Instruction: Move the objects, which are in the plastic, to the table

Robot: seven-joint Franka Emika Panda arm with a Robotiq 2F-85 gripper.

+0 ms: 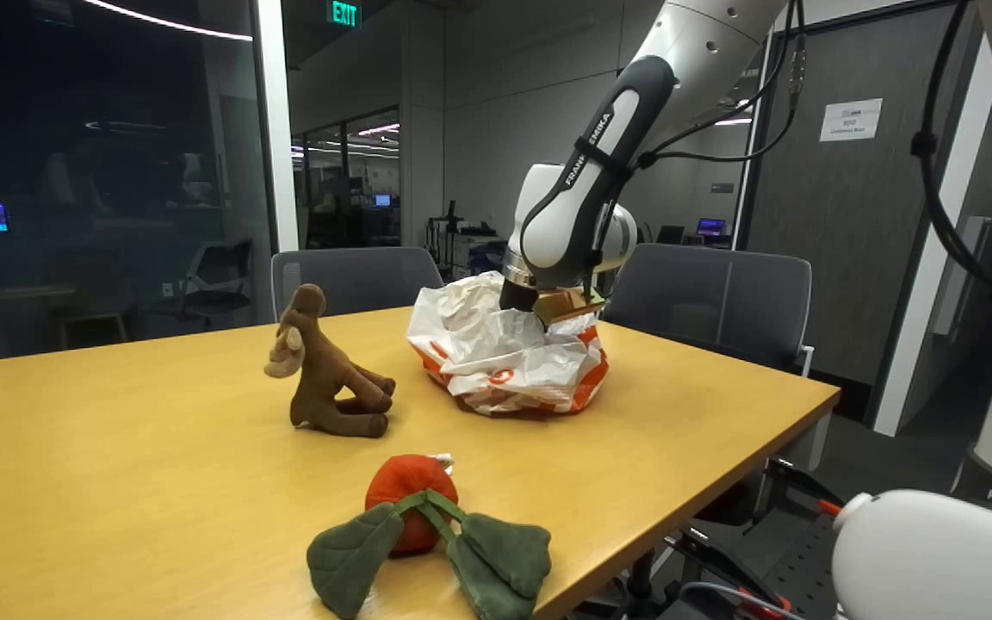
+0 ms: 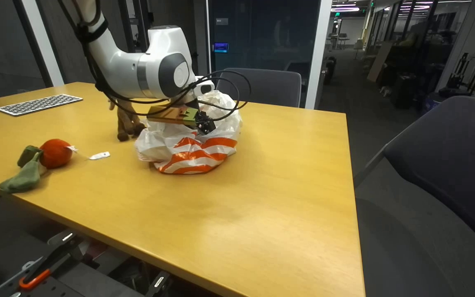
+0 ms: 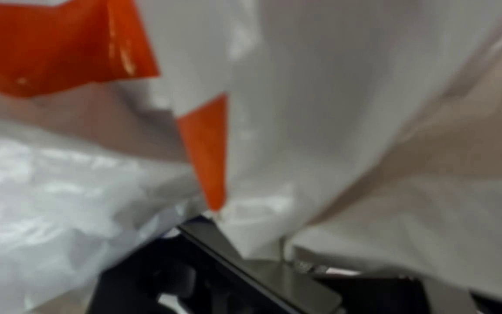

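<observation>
Exterior views: arm (image 1: 625, 112) reads EMIKA, sign (image 1: 344, 13) EXIT; pincer (image 2: 205, 124) sits in bag (image 2: 198, 156), opening and hold unclear.

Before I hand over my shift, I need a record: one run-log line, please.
claw: reaching into white bag, grip unclear | brown figure: sitting on table | red-green toy: lying on table

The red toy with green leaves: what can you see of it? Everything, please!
This toy has a round red ball with thin green stems and dark green leaves. It looks soft, like cloth. A white scrap pokes from the ball, and a white tag lies beside it, seemingly tied on. The toy rests on the yellow table near its edge, leaves spread out, and nothing else touches it.
</observation>
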